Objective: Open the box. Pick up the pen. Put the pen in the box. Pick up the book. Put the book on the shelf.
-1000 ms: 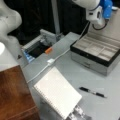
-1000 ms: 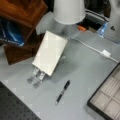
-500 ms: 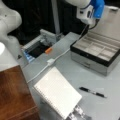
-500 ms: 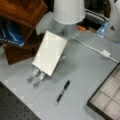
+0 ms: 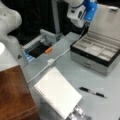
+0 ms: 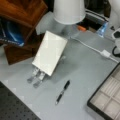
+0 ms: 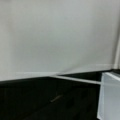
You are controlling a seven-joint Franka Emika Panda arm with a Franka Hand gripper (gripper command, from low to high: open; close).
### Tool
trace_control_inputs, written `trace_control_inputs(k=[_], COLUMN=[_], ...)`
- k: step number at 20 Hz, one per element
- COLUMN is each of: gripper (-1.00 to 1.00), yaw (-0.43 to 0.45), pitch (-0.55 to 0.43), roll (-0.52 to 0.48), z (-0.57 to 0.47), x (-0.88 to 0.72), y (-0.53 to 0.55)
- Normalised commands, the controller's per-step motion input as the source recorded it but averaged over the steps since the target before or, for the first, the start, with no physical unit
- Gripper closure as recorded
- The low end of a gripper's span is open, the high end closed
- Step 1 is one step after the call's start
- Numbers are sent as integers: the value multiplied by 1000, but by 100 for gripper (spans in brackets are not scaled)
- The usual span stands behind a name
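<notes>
The box (image 5: 96, 53) stands open at a front view's right, its lid (image 5: 107, 21) tilted up and back, its grey compartments bare. My gripper (image 5: 86, 25) hangs under the white and blue wrist, at the lid's left edge above the box's back corner. The black pen (image 5: 92, 92) lies on the grey table in front of the box, also visible as the pen (image 6: 62, 92) in a front view. The white book (image 5: 57, 95) leans on a metal stand; book (image 6: 50, 52). The brown shelf (image 5: 15, 97) sits at the left. The wrist view is filled by a pale grey surface (image 7: 60, 35).
A black tray with an orange piece (image 5: 41, 50) sits behind the book. A white cable with an adapter (image 5: 50, 61) runs across the table. A large white rounded body (image 5: 8, 27) stands at the left, and a white cone shape (image 6: 68, 10) stands behind the book.
The wrist has shifted a little left and down beside the lid. The lid has not moved. Pen and book have not moved.
</notes>
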Motion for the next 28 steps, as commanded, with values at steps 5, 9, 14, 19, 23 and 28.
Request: trace_control_inputs(k=[5, 9, 14, 19, 23, 28], gripper=[-100, -100, -100, -100, -100, -100], yaw=[125, 67, 96, 175, 254, 427], pitch=[168, 155, 155, 140, 127, 107], roll=[-345, -390, -635, -585, -369, -288], z=[76, 138, 164, 158, 149, 112], x=[53, 154, 269, 322, 308, 381], y=[-470, -401, -486, -474, -329, -187])
